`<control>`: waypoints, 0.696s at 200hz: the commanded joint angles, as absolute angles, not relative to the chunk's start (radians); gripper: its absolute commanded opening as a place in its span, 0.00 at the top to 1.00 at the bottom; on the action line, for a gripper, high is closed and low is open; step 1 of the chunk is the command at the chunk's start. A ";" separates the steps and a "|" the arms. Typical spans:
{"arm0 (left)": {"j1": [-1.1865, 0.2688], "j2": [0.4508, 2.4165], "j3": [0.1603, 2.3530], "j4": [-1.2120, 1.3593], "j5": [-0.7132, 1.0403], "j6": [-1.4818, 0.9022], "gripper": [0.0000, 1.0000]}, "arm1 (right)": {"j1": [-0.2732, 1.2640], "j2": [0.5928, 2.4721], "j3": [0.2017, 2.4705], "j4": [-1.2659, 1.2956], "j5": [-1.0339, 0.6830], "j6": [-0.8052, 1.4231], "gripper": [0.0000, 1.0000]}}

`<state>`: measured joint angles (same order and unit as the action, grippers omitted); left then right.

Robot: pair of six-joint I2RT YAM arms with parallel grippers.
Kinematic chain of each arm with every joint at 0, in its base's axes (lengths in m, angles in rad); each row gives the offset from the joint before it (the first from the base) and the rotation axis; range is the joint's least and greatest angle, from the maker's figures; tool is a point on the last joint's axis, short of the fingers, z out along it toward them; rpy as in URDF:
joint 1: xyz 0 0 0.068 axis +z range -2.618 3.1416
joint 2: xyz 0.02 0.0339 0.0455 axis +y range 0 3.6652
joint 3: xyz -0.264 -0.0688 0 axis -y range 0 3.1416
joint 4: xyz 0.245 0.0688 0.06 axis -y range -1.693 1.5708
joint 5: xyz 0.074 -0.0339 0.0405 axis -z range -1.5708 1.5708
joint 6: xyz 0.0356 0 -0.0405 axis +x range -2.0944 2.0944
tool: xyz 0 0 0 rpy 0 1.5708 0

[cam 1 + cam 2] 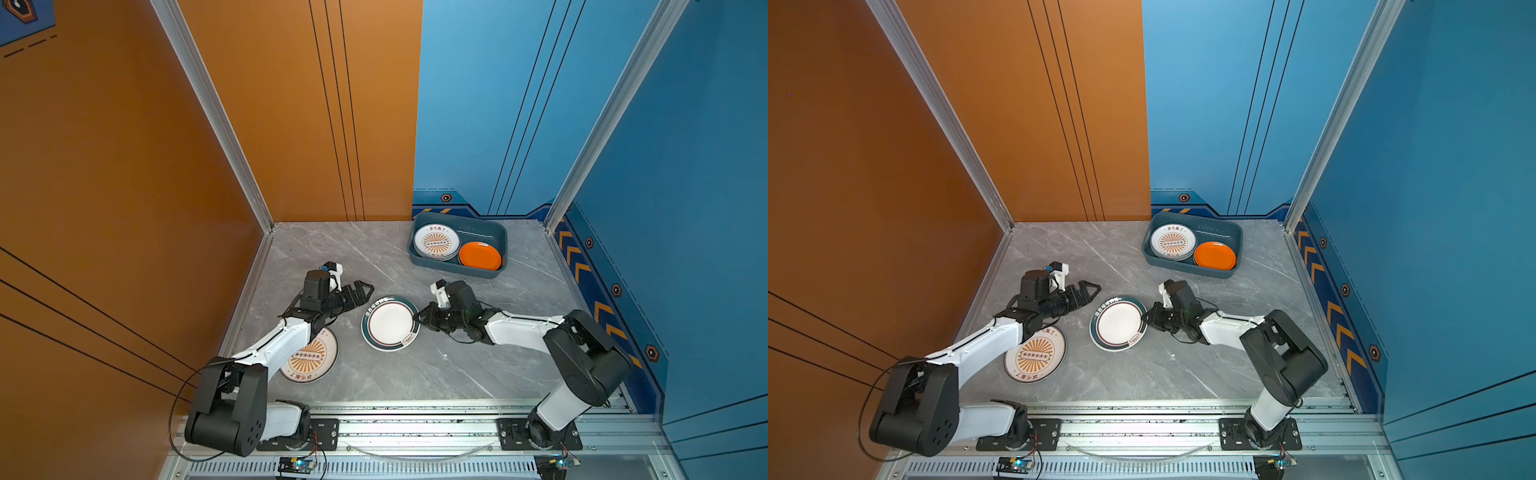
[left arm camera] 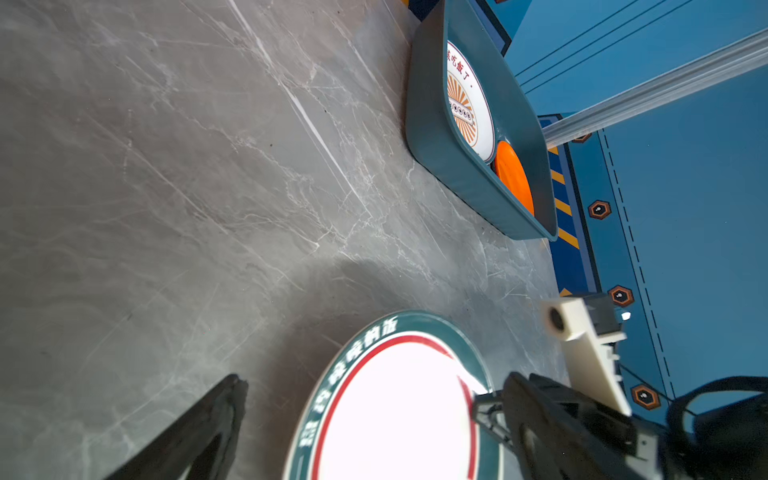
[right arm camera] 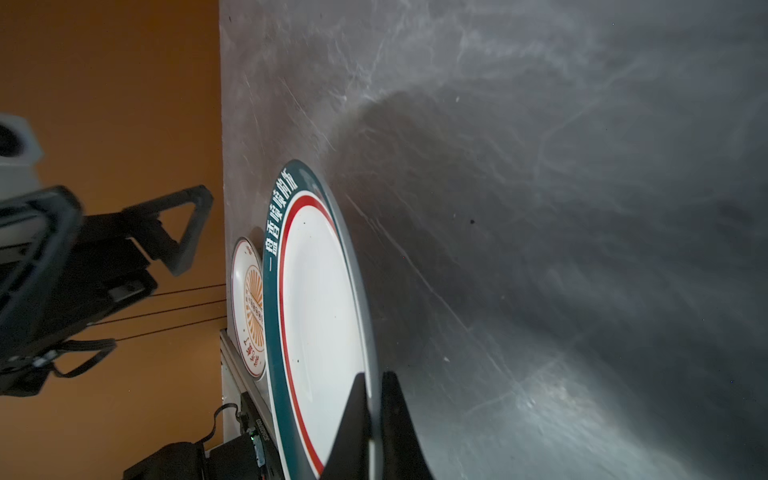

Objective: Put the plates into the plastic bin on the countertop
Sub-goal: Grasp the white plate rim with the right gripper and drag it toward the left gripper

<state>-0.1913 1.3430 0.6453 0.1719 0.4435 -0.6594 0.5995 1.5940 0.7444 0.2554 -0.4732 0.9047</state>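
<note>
Open countertop between teal-rimmed plate and plastic bin

We see a teal-rimmed white plate centred; a sunburst plate at eight o'clock; and a teal plastic bin at one o'clock, holding a sunburst-topped stack and an orange plate.

Open countertop (beside the bin)

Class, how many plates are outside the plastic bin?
2. The teal-rimmed plate is at the middle of the countertop, its rim in the right gripper; the sunburst plate lies front left, partly under the left arm. The arms may hide more.
</note>
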 commanded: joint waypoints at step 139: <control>-0.365 1.597 0.603 0.720 0.689 -0.920 0.38 | 0.427 1.325 0.684 0.163 -0.521 0.839 1.00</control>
<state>-0.3603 1.5524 0.6228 0.5430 0.6189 -0.8295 0.4480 1.3525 0.7040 0.1139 -0.4763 0.8486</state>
